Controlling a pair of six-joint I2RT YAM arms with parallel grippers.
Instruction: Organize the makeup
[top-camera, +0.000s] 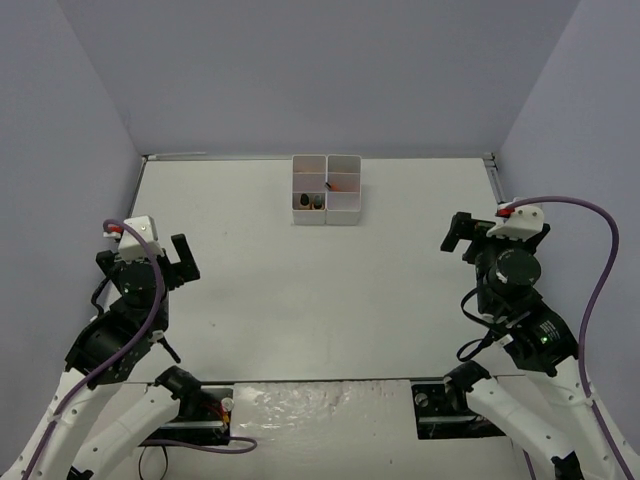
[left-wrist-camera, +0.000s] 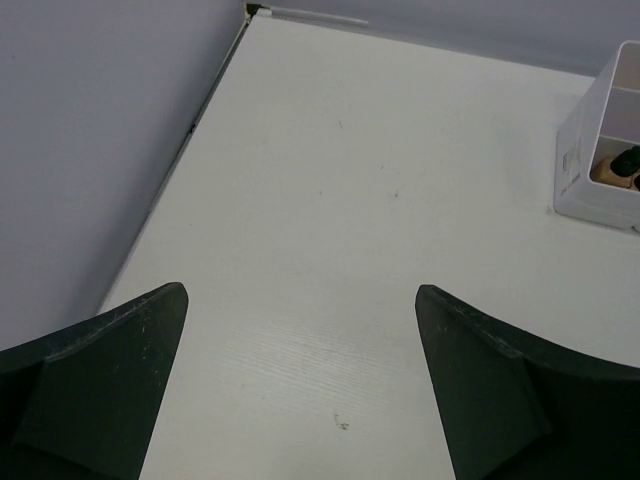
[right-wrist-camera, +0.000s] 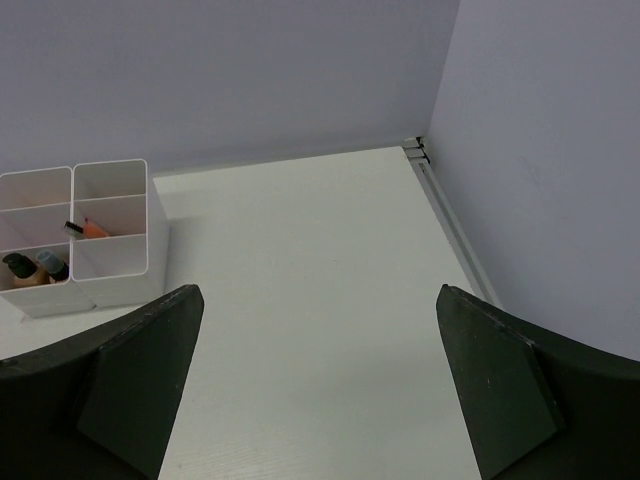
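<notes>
white bench (top-camera: 300, 300), enclosed by pale lilac walls (top-camera: 300, 70) at the back and both sides, seen from above. left arm (top-camera: 125, 320) rose from the near left corner, elbow folded and wrist raised. its left fingers (top-camera: 183, 256) pointed toward the far right, spread wide and holding nothing. right arm (top-camera: 520, 320) mirrored this pose at the near right. its right fingers (top-camera: 458, 232) pointed toward the far left, likewise released and grasping nothing. both sets of fingers hung above bare bench, well apart from the white compartment box (top-camera: 327, 190), which stood near the middle of the far edge.

the makeup lay inside that box. tan bottles (top-camera: 309, 203) with black caps stood in a left-hand cell, and an orange stick (top-camera: 338, 186) leaned in a right-hand cell.

left wrist view: left fingers (left-wrist-camera: 100, 380) framed the far left corner of the bench. the box (left-wrist-camera: 600, 160) was cut off at the right margin, with only one bottle (left-wrist-camera: 615, 170) partly visible.

right wrist view: right fingers (right-wrist-camera: 130, 370) framed the far right corner. here the box (right-wrist-camera: 110, 260) showed its open cells, two bottles (right-wrist-camera: 25, 268) side by side and the stick (right-wrist-camera: 85, 228), details too small to resolve from above.
</notes>
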